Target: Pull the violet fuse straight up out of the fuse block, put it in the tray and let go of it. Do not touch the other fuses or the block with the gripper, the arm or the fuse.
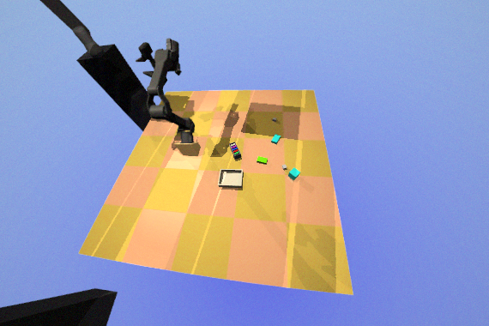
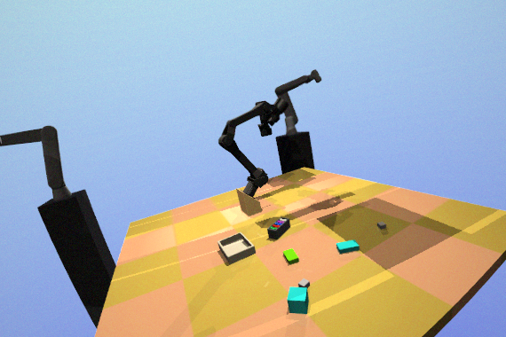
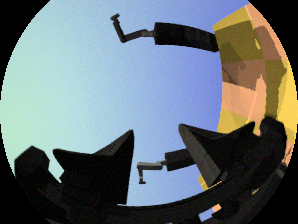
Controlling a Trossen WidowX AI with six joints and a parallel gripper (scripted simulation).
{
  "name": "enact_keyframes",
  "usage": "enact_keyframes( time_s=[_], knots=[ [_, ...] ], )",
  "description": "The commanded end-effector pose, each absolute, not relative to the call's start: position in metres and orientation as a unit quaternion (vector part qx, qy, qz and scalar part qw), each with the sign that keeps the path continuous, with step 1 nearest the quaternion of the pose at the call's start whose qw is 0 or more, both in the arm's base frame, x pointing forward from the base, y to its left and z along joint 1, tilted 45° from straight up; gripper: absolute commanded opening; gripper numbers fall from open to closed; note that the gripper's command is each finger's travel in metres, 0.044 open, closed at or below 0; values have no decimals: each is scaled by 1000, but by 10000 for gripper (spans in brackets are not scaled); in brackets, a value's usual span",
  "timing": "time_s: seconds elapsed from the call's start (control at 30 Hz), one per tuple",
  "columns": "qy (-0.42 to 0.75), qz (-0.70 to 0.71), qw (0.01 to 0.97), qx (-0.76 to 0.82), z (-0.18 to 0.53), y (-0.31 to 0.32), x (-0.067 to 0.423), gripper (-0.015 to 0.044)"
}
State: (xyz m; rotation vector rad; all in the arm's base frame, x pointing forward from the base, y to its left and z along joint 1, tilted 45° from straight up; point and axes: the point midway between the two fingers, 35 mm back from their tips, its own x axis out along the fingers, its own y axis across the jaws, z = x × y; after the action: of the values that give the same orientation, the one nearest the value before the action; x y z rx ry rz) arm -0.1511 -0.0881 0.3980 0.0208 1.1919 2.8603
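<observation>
The black fuse block [image 1: 235, 150] [image 2: 279, 227] stands on the checked table near the arm's base, with several coloured fuses in a row. The violet fuse [image 2: 280, 221] sits in the block toward its far end; it is too small to make out in the top view. The shallow white tray [image 1: 231, 171] [image 2: 243, 253] lies empty a little in front of the block. My gripper [image 1: 145, 60] [image 2: 264, 129] [image 3: 156, 129] is open and empty, raised high above the table's back edge, far from the block. The wrist view shows mostly sky.
A green flat block [image 1: 262, 159] [image 2: 290, 255], a cyan flat block [image 1: 275, 138] [image 2: 347, 246], a cyan cube [image 1: 294, 173] [image 2: 297, 300] and two small grey pieces [image 1: 284, 166] [image 2: 382, 225] lie right of the fuse block. Black pillars carrying other robot arms stand off the table's edges.
</observation>
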Motion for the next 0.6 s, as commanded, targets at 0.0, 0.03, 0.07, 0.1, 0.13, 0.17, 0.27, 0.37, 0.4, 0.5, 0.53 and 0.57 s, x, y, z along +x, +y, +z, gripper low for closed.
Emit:
enact_keyframes(
  time_s=[0.0, 0.03, 0.07, 0.1, 0.13, 0.17, 0.27, 0.37, 0.4, 0.5, 0.53, 0.57],
  knots=[
    [386, 922, 26, 8, 398, -85, -152, 244],
    [392, 919, 41, 14, 399, -76, -153, 218],
    [400, 914, 66, 22, 399, -62, -154, 191],
    [405, 909, 90, 31, 400, -45, -155, 165],
    [404, 907, 111, 37, 401, -30, -155, 139],
    [404, 904, 131, 43, 402, -15, -154, 113],
    [402, 893, 192, 59, 403, 29, -146, 61],
    [397, 879, 254, 70, 401, 72, -131, 61],
    [394, 874, 274, 72, 399, 85, -124, 61],
    [388, 855, 335, 76, 393, 124, -101, 61],
    [386, 848, 355, 76, 390, 135, -92, 61],
    [384, 841, 374, 76, 386, 147, -82, 61]
  ],
)
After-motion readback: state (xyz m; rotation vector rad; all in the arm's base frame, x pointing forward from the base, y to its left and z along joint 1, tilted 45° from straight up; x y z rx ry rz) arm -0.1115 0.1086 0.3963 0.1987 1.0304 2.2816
